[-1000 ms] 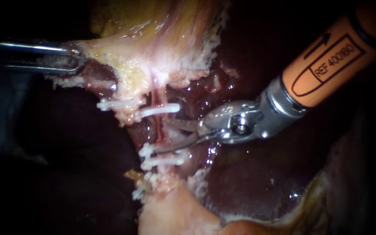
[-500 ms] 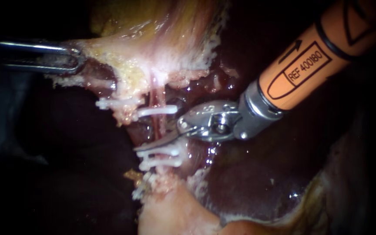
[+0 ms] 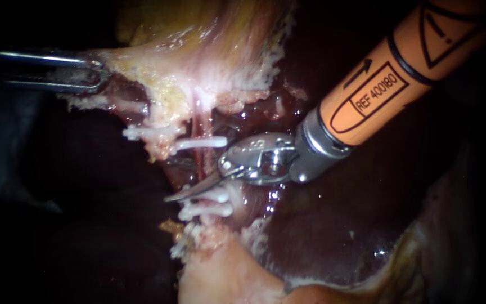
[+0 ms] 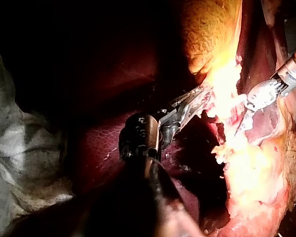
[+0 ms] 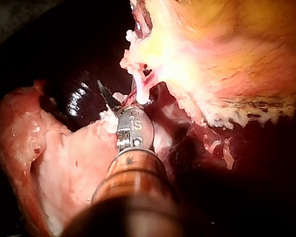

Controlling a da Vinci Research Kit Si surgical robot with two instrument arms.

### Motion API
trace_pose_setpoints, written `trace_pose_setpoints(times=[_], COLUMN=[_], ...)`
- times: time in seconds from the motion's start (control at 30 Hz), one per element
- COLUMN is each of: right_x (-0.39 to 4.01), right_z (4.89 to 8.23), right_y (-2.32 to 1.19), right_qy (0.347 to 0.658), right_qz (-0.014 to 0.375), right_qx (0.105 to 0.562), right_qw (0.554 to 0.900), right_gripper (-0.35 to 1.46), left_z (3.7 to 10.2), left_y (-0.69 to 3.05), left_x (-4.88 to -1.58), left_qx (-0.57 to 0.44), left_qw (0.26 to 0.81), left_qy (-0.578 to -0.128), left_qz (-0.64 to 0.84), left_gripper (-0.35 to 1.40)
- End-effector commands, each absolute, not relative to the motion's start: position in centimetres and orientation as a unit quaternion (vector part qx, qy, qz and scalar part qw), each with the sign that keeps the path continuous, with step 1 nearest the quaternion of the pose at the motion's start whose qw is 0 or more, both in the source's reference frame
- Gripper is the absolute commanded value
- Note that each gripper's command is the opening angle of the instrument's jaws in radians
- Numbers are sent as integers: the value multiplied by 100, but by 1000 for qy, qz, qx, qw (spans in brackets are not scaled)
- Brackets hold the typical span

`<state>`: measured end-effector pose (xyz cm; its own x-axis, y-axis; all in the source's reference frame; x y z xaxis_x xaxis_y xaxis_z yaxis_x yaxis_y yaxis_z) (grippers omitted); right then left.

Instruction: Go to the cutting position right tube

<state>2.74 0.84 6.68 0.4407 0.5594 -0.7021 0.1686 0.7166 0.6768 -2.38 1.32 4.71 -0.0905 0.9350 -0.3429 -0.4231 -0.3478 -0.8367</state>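
the right tube [image 3: 199,160] is seen as a thin, pink, glossy strand running down from the gallbladder [image 3: 198,73], whose wall is pale, yellow-pink and frayed along its edge. the tube is crossed by smooth white clips: an upper clip [image 3: 203,142] near its top and two stacked lower clips [image 3: 209,197] near its foot. the liver [image 3: 322,236] is shown dark red, wet and shiny behind.

the right instrument [image 3: 178,194], with an orange shaft and a steel wrist, is laid with its thin, tapered tip across the tube, between the upper clip and the lower clips and just above the latter. whether that tip is spread or closed cannot be told: only a single sliver is shown, and whatever lies behind the tube is hidden. the jaws of the left instrument [image 3: 99,77] are slim steel bars, and the gallbladder's edge is pinched between them. its shaft is lost in the dark.

in the left wrist view the tissue is bleached by glare, so tube and clips cannot be made out.

compared with half a second ago, the right instrument is further in and its tip is carried past the tube's left side. the left instrument's hold is unchanged.
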Motion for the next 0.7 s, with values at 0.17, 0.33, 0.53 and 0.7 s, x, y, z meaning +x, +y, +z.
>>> trace_pose_setpoints(times=[0.17, 0.33, 0.53, 0.7], right_x=[276, 281, 288, 290], right_z=[651, 634, 613, 604], right_y=[80, 76, 76, 79], right_qy=[529, 537, 553, 559], right_qz=[116, 104, 108, 110], right_qx=[366, 377, 382, 384], right_qw=[757, 747, 732, 726], right_gripper=[133, 133, 133, 133], left_z=[472, 473, 473, 473], left_y=[133, 134, 134, 134], left_x=[-238, -237, -237, -237], left_qx=[-456, -456, -456, -456], left_qw=[497, 497, 497, 497], left_qy=[-281, -281, -281, -281], left_qz=[683, 683, 683, 683], left_gripper=[-35, -35, -35, -35])
